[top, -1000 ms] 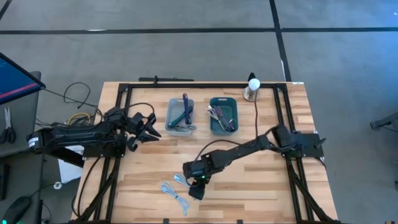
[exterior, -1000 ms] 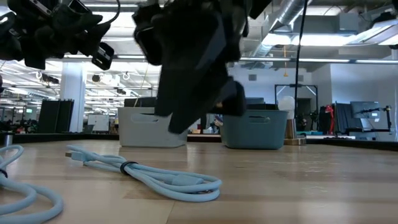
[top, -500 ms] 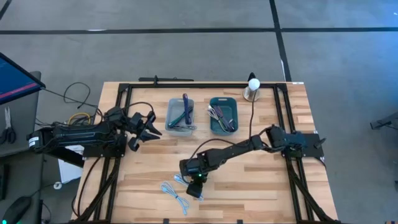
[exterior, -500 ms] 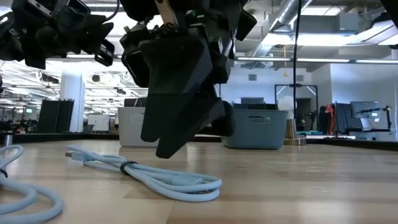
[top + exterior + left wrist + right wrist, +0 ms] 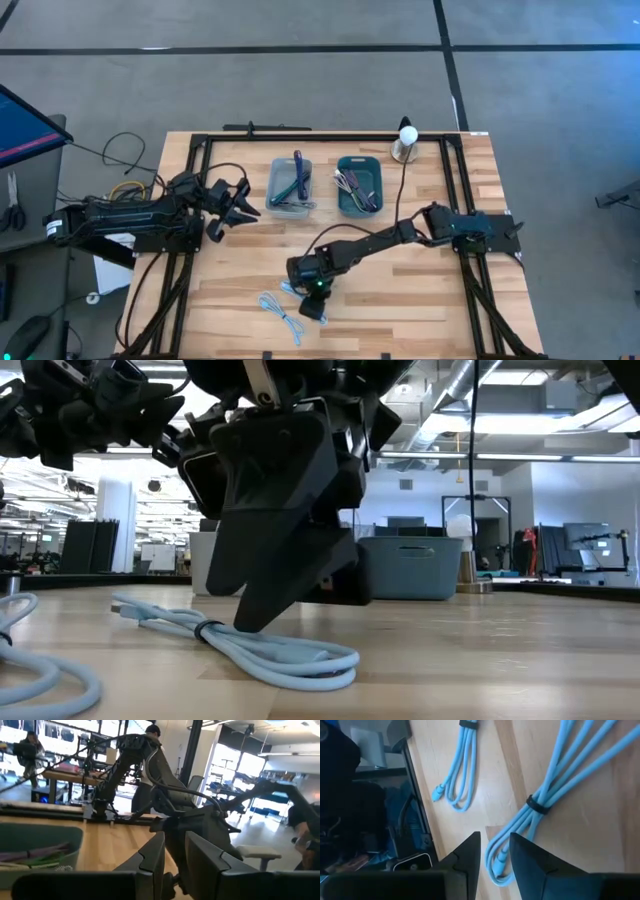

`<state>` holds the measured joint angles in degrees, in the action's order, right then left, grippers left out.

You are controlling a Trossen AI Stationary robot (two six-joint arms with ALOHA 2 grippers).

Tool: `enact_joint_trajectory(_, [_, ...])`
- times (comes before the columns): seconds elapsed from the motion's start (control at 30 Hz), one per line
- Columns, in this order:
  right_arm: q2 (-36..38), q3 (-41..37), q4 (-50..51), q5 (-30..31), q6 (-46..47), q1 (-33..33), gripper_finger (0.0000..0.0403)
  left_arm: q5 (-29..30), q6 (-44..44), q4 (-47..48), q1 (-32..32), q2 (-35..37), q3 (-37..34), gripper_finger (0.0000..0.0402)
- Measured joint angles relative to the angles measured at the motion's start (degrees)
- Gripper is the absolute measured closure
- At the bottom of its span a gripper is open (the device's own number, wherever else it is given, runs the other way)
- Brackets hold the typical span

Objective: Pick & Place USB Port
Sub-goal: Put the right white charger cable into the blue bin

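Observation:
Two light-blue coiled USB cables lie flat near the table's near edge, each bound by a dark tie: one [image 5: 288, 290] [image 5: 540, 805] right under my right gripper, the other [image 5: 281, 318] [image 5: 456, 785] closer to the near edge. My right gripper [image 5: 303, 292] [image 5: 495, 845] is open with a narrow gap, pointing down. Its fingers [image 5: 255, 622] stand just over the first cable's looped end [image 5: 300, 658]. My left gripper [image 5: 236, 205] [image 5: 175, 855] waits open above the table's left part, beside the grey bin. My right gripper comes at the looped end [image 5: 498, 866] of the nearer cable from above, with the loop showing in the gap between the two fingers. Whether a finger touches the cable I cannot tell. The cable lies flat on the table.
A grey bin [image 5: 272, 200] and a teal bin [image 5: 343, 205] stand side by side at the table's far middle, both holding cables. A small lamp [image 5: 406, 142] stands at the far right. Black frame rails run along the table's sides. Bare wood lies right of the cables.
My right gripper has moved down and toward the table's left, closing in on the nearer cable's looped end. Both cables have stayed where they were.

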<state>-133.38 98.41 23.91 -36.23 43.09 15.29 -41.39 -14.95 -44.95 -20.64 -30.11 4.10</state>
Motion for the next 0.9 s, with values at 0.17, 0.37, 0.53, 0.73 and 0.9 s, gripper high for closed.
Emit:
enact_joint_trajectory(0.17, [0.0, 0.0, -0.05, 0.31, -0.55, -0.13, 0.0306, 0.0, -0.95, 0.03, 0.0, -0.19, 0.0, 0.0325])
enact_joint_trajectory(0.37, [0.0, 0.0, 0.67, 2.2, -1.05, -0.2, 0.0306, 0.0, -0.97, 0.25, 0.02, -0.76, -0.02, 0.0325])
enact_joint_trajectory(0.53, [0.02, 0.0, 1.0, 1.45, 0.12, 0.32, 0.0306, 0.02, -0.97, 0.05, 0.02, -0.76, -0.02, 0.0325])
enact_joint_trajectory(0.73, [0.33, 4.44, 2.53, 0.23, 0.5, 2.11, 0.0306, 0.02, -3.97, 0.07, 0.02, -0.76, -0.02, 0.0325])
enact_joint_trajectory(0.9, [0.55, 12.6, 7.7, 6.68, -1.76, 4.82, 0.0306, 0.02, -8.96, 0.07, 0.02, -0.76, -0.02, 0.0325])
